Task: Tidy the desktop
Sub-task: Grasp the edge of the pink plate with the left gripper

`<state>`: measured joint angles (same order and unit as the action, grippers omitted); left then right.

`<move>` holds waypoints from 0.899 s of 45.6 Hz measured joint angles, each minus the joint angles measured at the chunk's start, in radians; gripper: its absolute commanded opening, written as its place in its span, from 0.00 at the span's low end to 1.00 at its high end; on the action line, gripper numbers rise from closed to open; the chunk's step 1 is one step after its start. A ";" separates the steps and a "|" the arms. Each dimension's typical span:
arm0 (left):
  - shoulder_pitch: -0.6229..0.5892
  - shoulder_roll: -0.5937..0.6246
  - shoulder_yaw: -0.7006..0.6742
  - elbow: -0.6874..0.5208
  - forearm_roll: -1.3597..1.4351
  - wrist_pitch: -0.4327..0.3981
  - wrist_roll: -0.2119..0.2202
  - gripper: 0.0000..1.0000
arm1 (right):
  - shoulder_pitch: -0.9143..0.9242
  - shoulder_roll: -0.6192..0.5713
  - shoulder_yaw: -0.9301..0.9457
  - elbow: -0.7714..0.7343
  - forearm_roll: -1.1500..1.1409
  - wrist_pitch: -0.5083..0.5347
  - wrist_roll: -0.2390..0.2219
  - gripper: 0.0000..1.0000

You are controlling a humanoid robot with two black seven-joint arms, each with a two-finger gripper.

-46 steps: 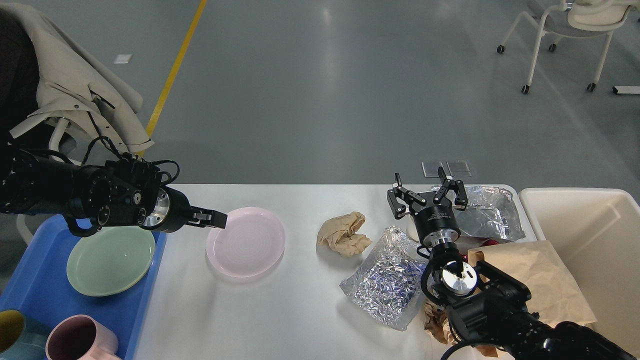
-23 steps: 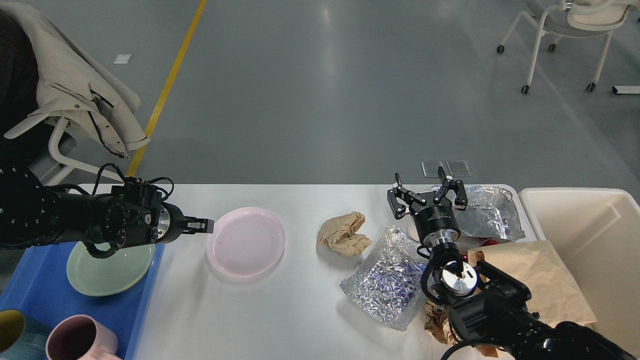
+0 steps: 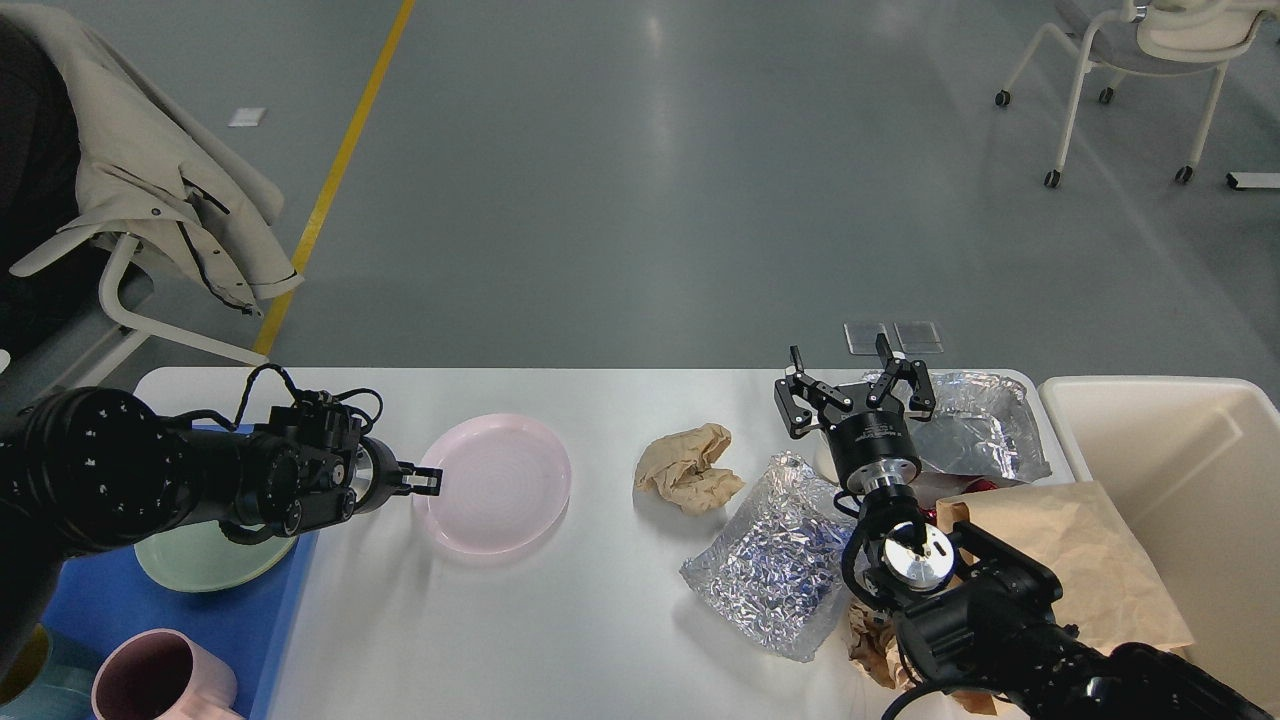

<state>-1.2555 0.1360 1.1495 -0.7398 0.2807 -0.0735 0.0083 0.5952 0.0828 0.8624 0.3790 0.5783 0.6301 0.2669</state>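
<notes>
The white desktop (image 3: 600,620) is stretching across the room, littered. The left gripper (image 3: 428,482) is hovering, slightly parted and empty, at the pink plate's (image 3: 492,483) left rim; it should straddle the rim squarely. The right gripper (image 3: 856,392) is waiting, spread wide, empty.

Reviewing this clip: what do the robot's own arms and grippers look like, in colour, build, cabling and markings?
Both arms are matte black, built of thick rounded segments. The left gripper is small with two short black fingers, behind a silver ring, with loose black cables looped over the wrist. The right gripper has two linked black fingers with small silver screws on a round black base bearing small white lettering.
</notes>
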 measured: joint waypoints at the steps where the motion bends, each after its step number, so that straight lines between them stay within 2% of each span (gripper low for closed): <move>1: 0.012 -0.009 0.003 0.024 0.000 0.000 0.002 0.53 | 0.000 0.000 0.000 0.000 0.000 0.000 0.000 1.00; 23: 0.096 -0.109 0.052 0.241 0.007 -0.095 0.019 0.39 | 0.000 0.000 0.000 0.000 0.000 0.000 0.000 1.00; 41: 0.150 -0.133 0.084 0.311 0.009 -0.116 0.027 0.31 | 0.000 0.000 0.000 0.000 0.000 0.000 0.000 1.00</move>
<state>-1.1054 0.0031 1.2335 -0.4284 0.2899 -0.1895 0.0348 0.5952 0.0828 0.8625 0.3788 0.5785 0.6296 0.2669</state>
